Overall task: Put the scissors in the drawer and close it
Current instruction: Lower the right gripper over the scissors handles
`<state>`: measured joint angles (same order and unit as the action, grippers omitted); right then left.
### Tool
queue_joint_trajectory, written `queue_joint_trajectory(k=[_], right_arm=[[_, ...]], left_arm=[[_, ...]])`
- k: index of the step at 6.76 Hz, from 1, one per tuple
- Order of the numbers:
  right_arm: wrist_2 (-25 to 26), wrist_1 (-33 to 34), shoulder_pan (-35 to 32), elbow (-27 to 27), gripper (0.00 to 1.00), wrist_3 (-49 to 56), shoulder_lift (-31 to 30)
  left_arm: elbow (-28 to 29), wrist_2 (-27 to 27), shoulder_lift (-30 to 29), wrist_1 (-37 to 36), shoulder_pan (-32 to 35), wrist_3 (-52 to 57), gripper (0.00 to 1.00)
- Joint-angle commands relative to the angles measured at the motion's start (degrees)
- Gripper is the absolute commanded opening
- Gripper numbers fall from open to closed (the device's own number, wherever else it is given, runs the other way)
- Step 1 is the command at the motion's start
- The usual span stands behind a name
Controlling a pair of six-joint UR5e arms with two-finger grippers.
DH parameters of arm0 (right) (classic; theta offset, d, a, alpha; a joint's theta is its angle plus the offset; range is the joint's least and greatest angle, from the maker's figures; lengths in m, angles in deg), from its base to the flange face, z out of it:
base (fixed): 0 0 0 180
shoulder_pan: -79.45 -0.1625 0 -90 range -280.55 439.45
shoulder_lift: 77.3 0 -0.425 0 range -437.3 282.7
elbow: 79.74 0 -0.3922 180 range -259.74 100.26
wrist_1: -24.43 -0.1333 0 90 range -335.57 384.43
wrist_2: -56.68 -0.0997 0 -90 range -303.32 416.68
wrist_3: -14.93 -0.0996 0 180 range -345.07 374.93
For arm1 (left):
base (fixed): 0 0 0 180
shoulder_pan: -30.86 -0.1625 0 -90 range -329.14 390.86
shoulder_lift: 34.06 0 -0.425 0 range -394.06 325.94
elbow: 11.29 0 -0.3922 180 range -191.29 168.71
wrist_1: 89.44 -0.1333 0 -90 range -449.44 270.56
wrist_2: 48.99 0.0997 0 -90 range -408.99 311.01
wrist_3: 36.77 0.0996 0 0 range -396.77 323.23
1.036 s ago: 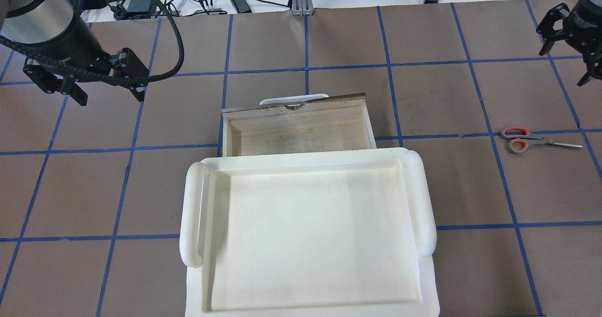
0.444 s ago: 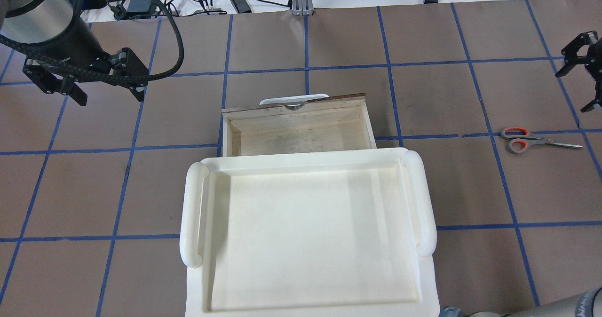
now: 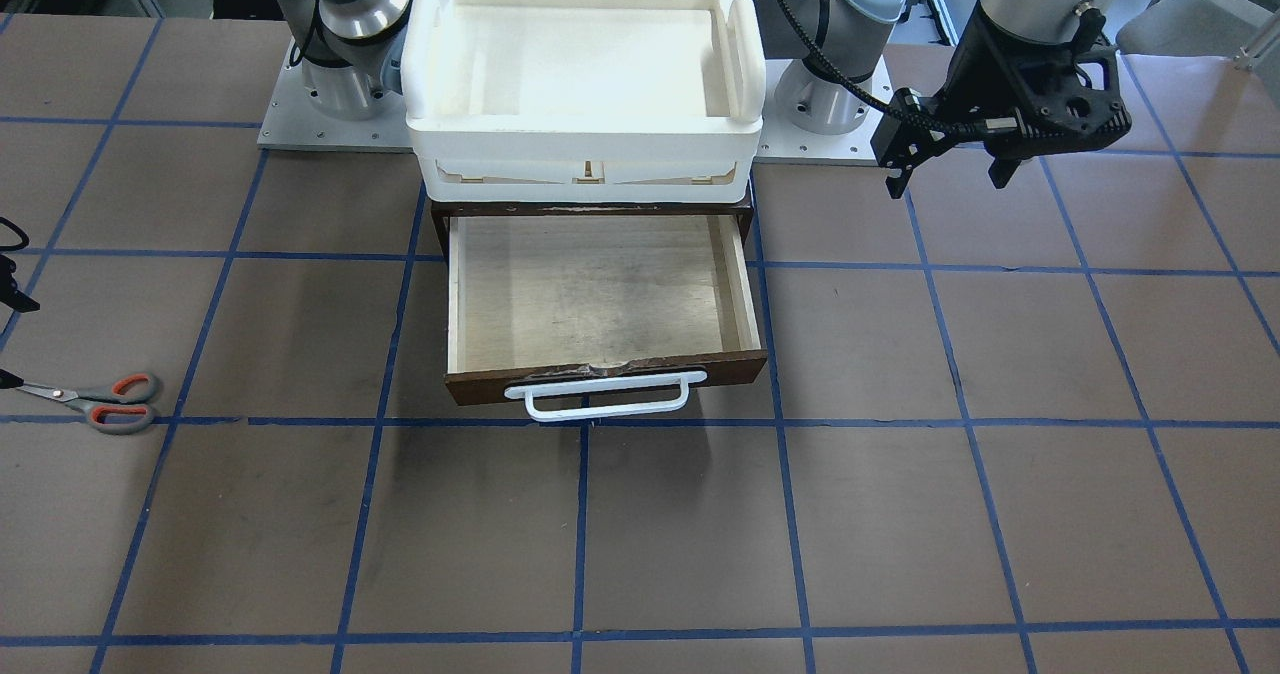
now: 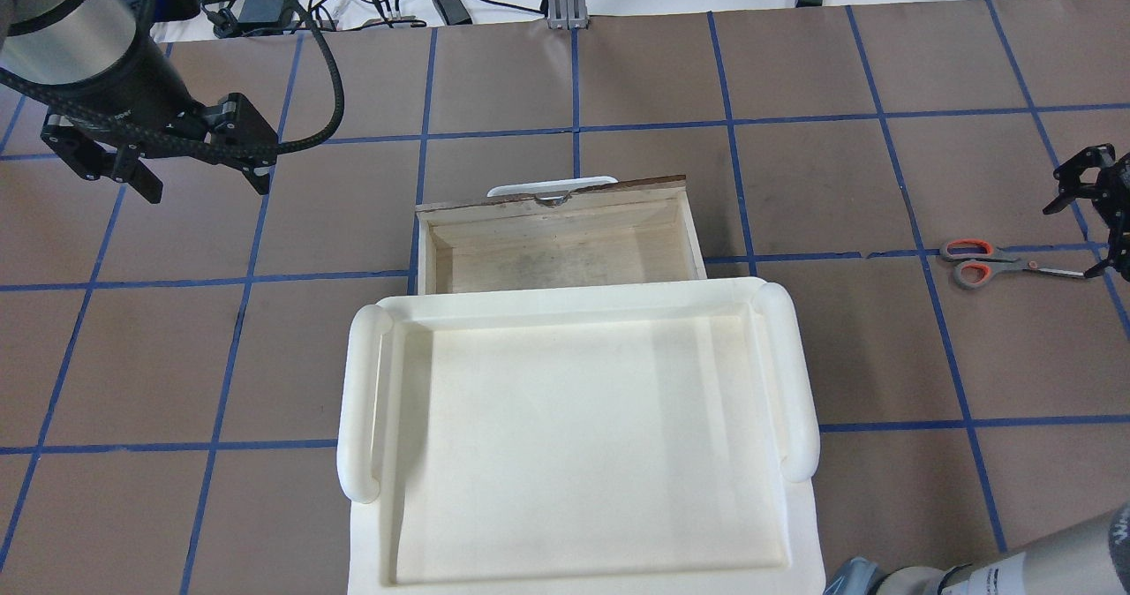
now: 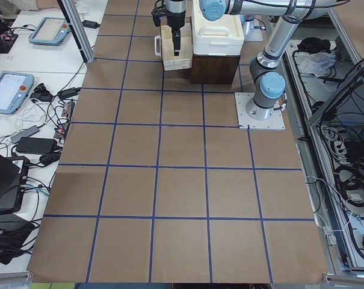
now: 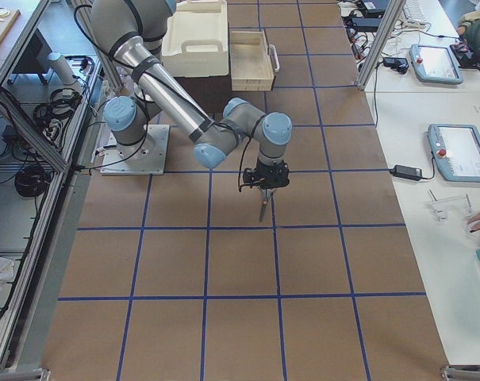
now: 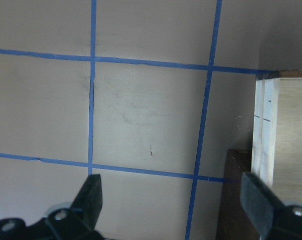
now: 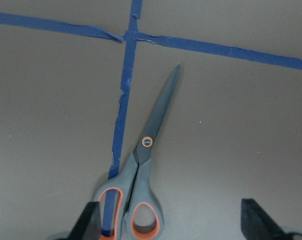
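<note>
Your right gripper (image 8: pixel 173 222) hangs over the scissors (image 8: pixel 146 165), fingers spread wide & holding nothing. The scissors lie flat & shut on the brown table paper (image 4: pixel 883 348), partly on a blue tape line (image 8: pixel 121 100), well off to the robot's right of the drawer (image 4: pixel 565 202). In the wrist view the handle loops sit close to one finger, not in the middle. So I'd slide over a bit first, till the little round screw (image 8: pixel 147 142) is halfway btw the fingers. Then go straight down & low, b/c the scissors are very thin & flat; the tips prob. need to almost touch the paper. Squeeze across the thick part by the screw, not the pointy blades: those are smooth metal & look slippery. The loops are grey plastic w/ orange-red inside, rounder & prob. easier to hold. The drawer is pulled out, pale bare wood inside, dark brown front w/ a long white bar handle (image 3: pixel 600 399). It sits under a chunky white tray (image 4: pixel 574 299) w/ fat round edges. The left gripper (image 4: pixel 205 187) hangs open & empty, off to the drawer's other side.
</note>
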<state>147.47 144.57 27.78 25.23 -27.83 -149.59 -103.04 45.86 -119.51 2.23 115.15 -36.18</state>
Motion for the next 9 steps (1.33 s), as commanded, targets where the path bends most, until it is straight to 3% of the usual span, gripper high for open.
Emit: queue_joint_trajectory(k=[1, 2, 4, 5, 6, 9], right_arm=[[-0.1, 3.0, 0.3, 0.8, 0.98, -1.5, 2.6], [-0.1, 6.7, 0.2, 0.8, 0.98, -2.5, 4.5], [-1.0, 7.1, -0.4, 0.5, 0.96, -8.3, 5.4], [-2.5, 6.6, -0.7, 0.3, 1.00, -9.6, 5.9], [-7.6, 6.6, -0.7, 0.2, 1.00, -9.9, 6.0], [-3.4, 7.2, -0.6, -0.5, 0.99, -10.6, 7.0]], left_arm=[[0.0, 0.3, 0.1, -0.3, -0.2, 0.3, 1.00], [0.1, -0.2, 0.5, -0.5, -0.1, -0.1, 1.00], [0.0, 0.2, 0.2, -0.6, -0.3, 0.4, 1.00], [0.0, 0.2, 0.2, -0.4, -0.2, 0.4, 1.00], [0.0, 0.2, 0.2, 0.0, -0.2, 0.3, 1.00], [-0.1, -0.1, 0.1, 0.0, -0.2, 0.4, 1.00]])
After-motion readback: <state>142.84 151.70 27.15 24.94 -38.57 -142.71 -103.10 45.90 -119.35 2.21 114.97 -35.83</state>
